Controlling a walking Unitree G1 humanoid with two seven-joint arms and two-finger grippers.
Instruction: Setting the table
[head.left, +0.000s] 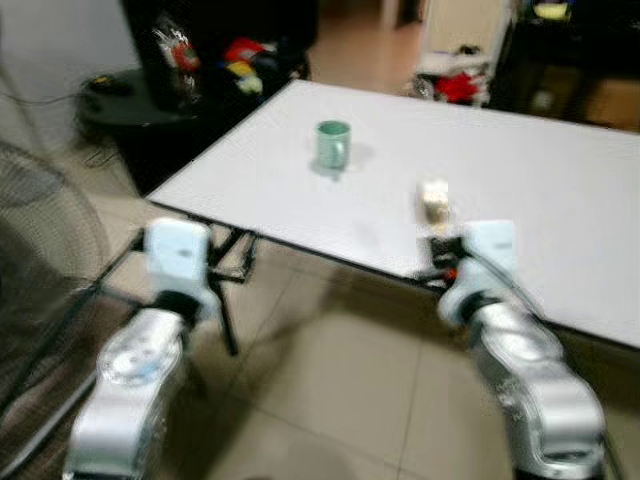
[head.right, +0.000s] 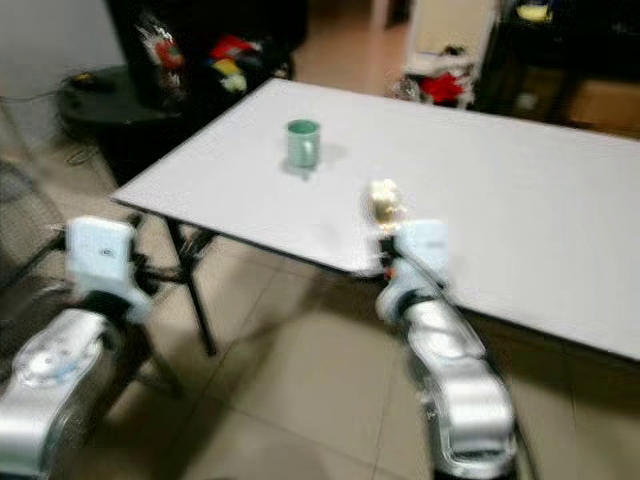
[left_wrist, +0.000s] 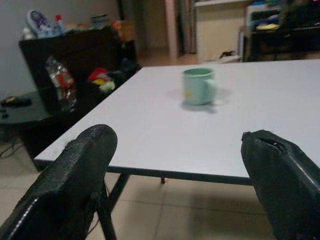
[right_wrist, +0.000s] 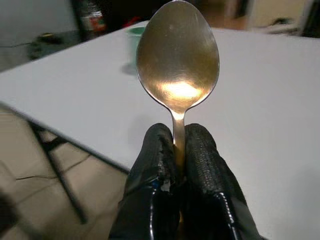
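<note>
Spoon (right_wrist: 177, 65) | pinched by right gripper (right_wrist: 179, 150) | left gripper (left_wrist: 177, 175) spread wide, empty

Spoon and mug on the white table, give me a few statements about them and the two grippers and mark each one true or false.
1. The right gripper holds a spoon by its handle, jaws shut on it. True.
2. The left gripper holds the green mug. False: its jaws stand open with nothing between them, and the mug stands apart on the table.
3. The mug lies tipped on its side. False: it stands upright.
4. The spoon's bowl points out past the fingertips, toward the table. True.
5. The spoon rests flat on the table. False: it is held up above the table's near edge.
</note>
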